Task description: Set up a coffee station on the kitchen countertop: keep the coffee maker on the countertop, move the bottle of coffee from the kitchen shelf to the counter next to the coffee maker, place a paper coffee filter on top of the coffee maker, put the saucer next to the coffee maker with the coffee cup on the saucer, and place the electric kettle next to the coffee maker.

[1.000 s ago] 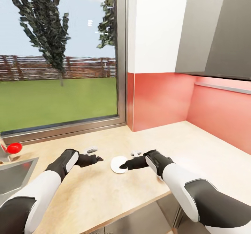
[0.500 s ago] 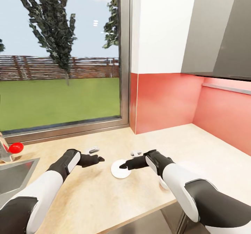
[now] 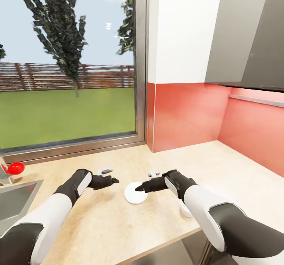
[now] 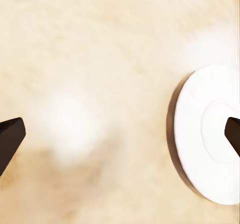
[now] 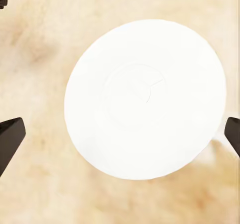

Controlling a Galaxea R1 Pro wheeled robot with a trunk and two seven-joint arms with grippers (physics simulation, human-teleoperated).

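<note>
Light wood-grain kitchen countertop (image 3: 118,225) runs in front of a big window (image 3: 67,64) with a coral-red backsplash (image 3: 185,115) on the right. Near edge: a small white rounded cup (image 3: 184,209) sits half hidden behind the right forearm. Further in, the small flat round white saucer (image 3: 135,193) lies flat on the worktop; right gripper (image 3: 139,187) hovers over it, fingers spread wide, nothing held, and left gripper (image 3: 114,180) sits just beside it, also spread and empty.

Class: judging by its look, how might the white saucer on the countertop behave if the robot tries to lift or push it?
The saucer lies flat and thin on the countertop, so it would likely slide rather than tip when pushed. Its low rim probably gives the right claw little to grip. It looks rigid and possibly breakable.
</note>
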